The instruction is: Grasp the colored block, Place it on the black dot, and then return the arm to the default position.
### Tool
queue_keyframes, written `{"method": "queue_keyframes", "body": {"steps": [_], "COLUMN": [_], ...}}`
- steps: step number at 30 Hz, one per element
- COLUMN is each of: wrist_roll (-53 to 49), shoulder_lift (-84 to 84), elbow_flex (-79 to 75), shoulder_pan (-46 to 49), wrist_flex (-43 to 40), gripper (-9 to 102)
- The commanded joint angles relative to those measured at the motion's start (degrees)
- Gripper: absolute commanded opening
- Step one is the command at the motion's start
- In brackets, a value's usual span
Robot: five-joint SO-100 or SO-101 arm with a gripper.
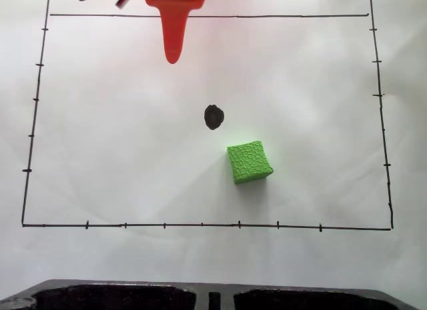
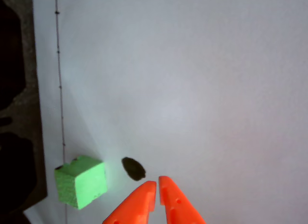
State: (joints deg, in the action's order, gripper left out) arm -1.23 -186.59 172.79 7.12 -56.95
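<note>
Wrist view shows the gripper (image 2: 157, 185) with its two orange tips nearly together, only a thin slit between them, holding nothing. Just ahead of the tips lies the black dot (image 2: 133, 168), and beyond it, toward the left of that view, sits the colored block (image 2: 82, 180), close to the drawn border line and the dark edge past the paper.

In the fixed view the block (image 1: 249, 161) rests flat on the white paper covering the surface (image 1: 133, 157), a little toward the near edge and slightly right of the dot (image 1: 213, 117), near it but not touching. The orange finger of the arm (image 1: 173, 30) hangs at the far edge, well apart from both.

The step in hand looks like the approach and grasp (nothing has been picked up yet). To do it well, the fingers should spread wider than the cube before descending, since they are too close now to straddle it. The cube sits turned a little relative to the border lines, so rotating the wrist to meet two opposite flat faces, not corners, would help. Its foam-like skin probably grips well but may squash; a moderate squeeze, centred, should keep it level for setting down on the dot.
</note>
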Motion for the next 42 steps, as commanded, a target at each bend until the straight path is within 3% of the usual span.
{"method": "queue_keyframes", "body": {"steps": [1, 27, 33, 42], "wrist_roll": [-0.44, -2.55, -5.71, -0.97], "shoulder_lift": [-0.70, 2.81, 11.16, 35.33], "elbow_flex": [-0.18, -1.41, -5.19, -24.87], "shoulder_pan": [-0.26, -1.93, -2.02, -5.10], "wrist_flex": [0.79, 1.41, 2.29, -1.49], "gripper": [0, 0, 0, 0]}}
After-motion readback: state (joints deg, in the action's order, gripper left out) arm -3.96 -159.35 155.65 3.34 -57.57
